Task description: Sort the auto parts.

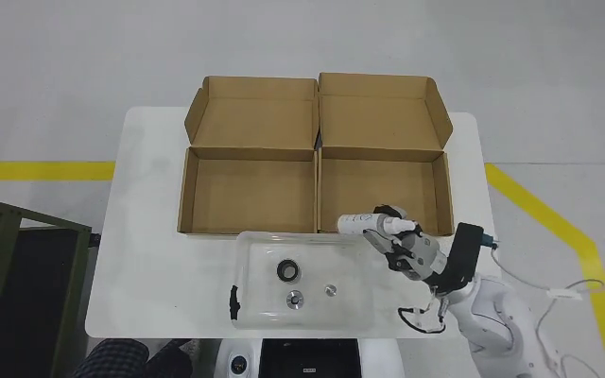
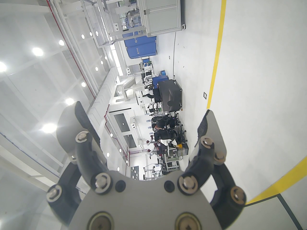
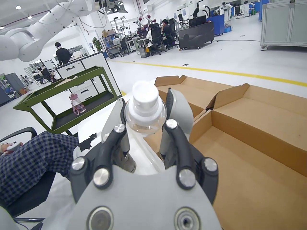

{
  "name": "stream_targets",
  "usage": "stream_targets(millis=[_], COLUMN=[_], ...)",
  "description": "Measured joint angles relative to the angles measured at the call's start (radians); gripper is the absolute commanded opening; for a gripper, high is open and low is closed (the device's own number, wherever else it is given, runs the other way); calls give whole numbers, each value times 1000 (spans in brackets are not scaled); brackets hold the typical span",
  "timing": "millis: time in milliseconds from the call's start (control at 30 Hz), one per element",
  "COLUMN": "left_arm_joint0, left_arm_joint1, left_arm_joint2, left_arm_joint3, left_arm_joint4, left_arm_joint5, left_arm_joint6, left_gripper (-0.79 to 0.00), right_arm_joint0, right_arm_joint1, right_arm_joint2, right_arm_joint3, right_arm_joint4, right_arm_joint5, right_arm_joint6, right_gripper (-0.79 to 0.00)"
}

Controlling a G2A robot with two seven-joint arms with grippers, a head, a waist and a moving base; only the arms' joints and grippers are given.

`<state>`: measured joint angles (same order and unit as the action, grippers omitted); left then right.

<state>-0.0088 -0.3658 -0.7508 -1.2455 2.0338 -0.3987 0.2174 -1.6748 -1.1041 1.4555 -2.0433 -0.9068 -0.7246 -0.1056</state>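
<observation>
My right gripper (image 1: 386,230) is shut on a clear spray bottle (image 1: 355,223) with a white cap, held lying sideways above the near edge of the right cardboard box (image 1: 378,193). The right wrist view has the bottle (image 3: 145,117) pinched between the fingers (image 3: 178,106), cap pointing toward the camera. A clear plastic tray (image 1: 255,248) near the table's front holds a black ring (image 1: 287,270), a round metal part (image 1: 296,300) and a small metal piece (image 1: 330,289). My left gripper (image 2: 142,111) is open and holds nothing, raised high and facing the room.
The left cardboard box (image 1: 249,193) stands open beside the right one, both with lids folded back. A black piece (image 1: 233,300) sits at the tray's left edge. A green cart (image 3: 64,101) stands beside the table, where a person in checked trousers (image 3: 31,159) sits.
</observation>
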Motion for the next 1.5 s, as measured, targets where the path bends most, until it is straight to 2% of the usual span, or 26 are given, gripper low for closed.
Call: stream_targets(millis=[400,700,1033,1167,1500], left_arm_joint0=[0,0,0,0,0], left_arm_joint1=[0,0,0,0,0], left_arm_joint2=[0,0,0,0,0], left_arm_joint3=[0,0,0,0,0], left_arm_joint4=[0,0,0,0,0], left_arm_joint5=[0,0,0,0,0], left_arm_joint6=[0,0,0,0,0], left_gripper=[0,0,0,0,0], right_arm_joint0=[25,83,238,310,453], right_arm_joint1=[-2,-9,-23,-30,-47], right_arm_joint2=[-7,-58,-135,-169,-259], right_arm_joint3=[6,40,117,158,239], right_arm_joint4=[-19,-115,-198,-187,-272], right_arm_joint5=[22,126,272,291,360], right_arm_joint6=[11,62,184,242,375], right_gripper=[-785,-785,-785,-785,-785])
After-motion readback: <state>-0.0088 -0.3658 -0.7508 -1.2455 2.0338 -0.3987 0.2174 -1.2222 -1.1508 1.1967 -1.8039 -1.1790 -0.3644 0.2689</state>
